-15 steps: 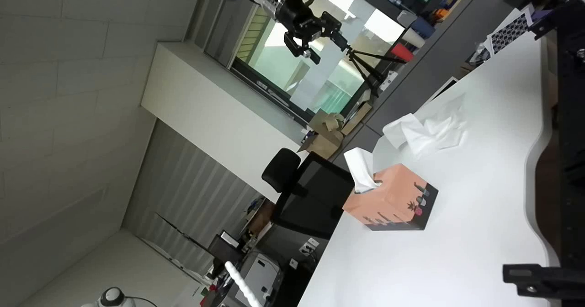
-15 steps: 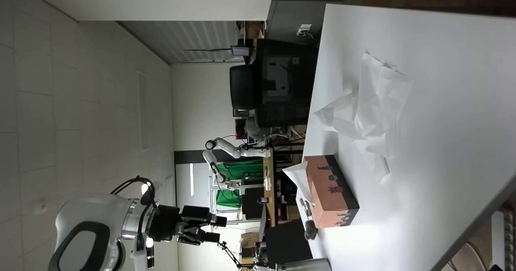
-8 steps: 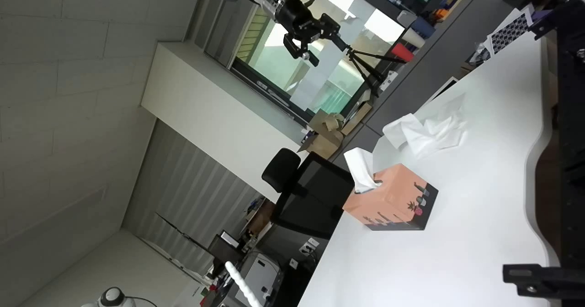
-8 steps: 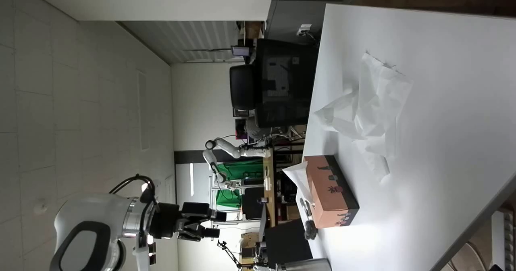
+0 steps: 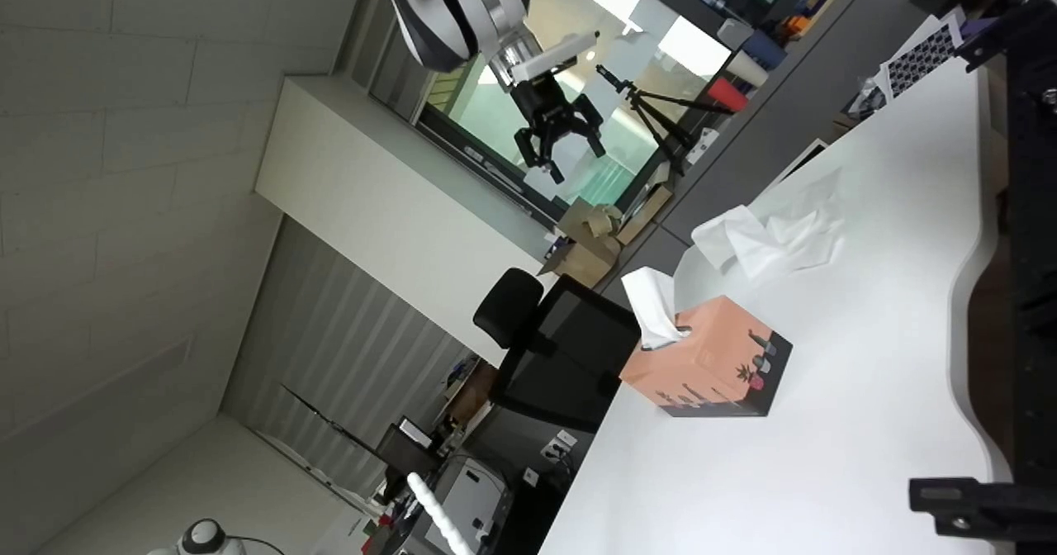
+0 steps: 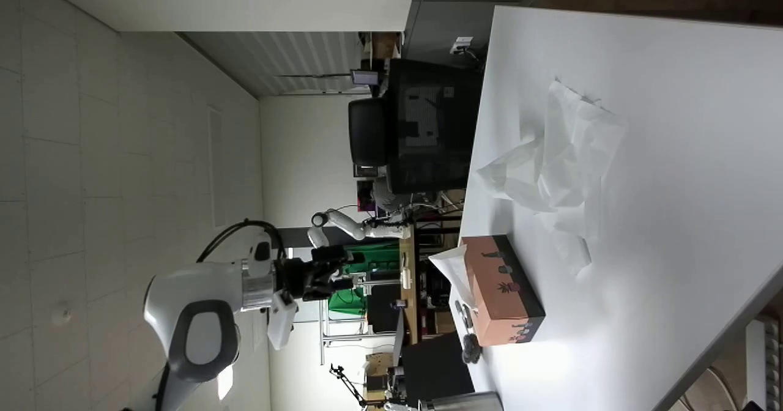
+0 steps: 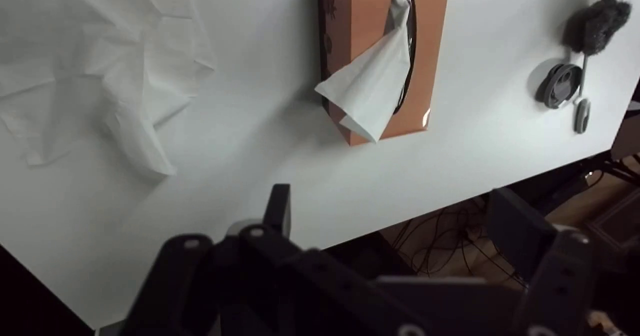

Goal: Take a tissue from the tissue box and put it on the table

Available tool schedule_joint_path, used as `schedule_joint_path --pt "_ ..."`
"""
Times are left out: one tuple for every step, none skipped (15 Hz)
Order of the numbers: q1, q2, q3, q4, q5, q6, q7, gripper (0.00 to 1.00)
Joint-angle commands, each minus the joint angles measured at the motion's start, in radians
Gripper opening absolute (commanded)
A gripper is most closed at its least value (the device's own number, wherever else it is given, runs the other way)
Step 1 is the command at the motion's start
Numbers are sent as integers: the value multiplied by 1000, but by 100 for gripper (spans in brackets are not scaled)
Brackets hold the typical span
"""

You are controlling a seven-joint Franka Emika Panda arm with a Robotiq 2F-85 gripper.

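The tissue box [image 5: 702,361] is salmon-pink with a dark patterned face and stands on the white table [image 5: 867,390]. It also shows in an exterior view [image 6: 498,301] and in the wrist view [image 7: 430,31]. A white tissue [image 7: 375,86] pokes out of its slot; it shows in both exterior views too [image 5: 651,303] [image 6: 456,270]. A crumpled loose tissue [image 6: 569,172] lies flat on the table beside the box, also in the wrist view [image 7: 135,66]. My gripper [image 7: 389,201] is open and empty, up in the air and apart from the box. It shows in both exterior views [image 5: 579,165] [image 6: 352,270].
A dark fuzzy thing [image 7: 600,23] and a small round grey part [image 7: 562,85] lie on the table beside the box. A black office chair [image 6: 434,129] stands beyond the table. A black clamp [image 5: 966,505] sits at the table's edge.
My arm has swung and the gripper has turned. It is nearer the box in both exterior views, still open. The box and the loose tissue have not moved.
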Motion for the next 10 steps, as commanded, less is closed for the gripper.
schedule_joint_path --pt "-10 198 38 164 152 16 -102 100" --pt "-27 247 56 207 191 -7 -137 100" --pt "-47 294 76 250 212 -24 -155 100" --pt "-71 351 94 303 230 -55 -178 100" --pt "-96 402 112 354 239 -84 -191 100" --pt "-123 454 130 407 243 -126 -200 100" --pt "-148 502 146 456 237 -167 -201 100" --pt "-173 550 162 504 228 -213 -198 100" --pt "-196 595 176 549 219 -266 -187 100" --pt "-214 637 189 586 211 -306 -179 100"
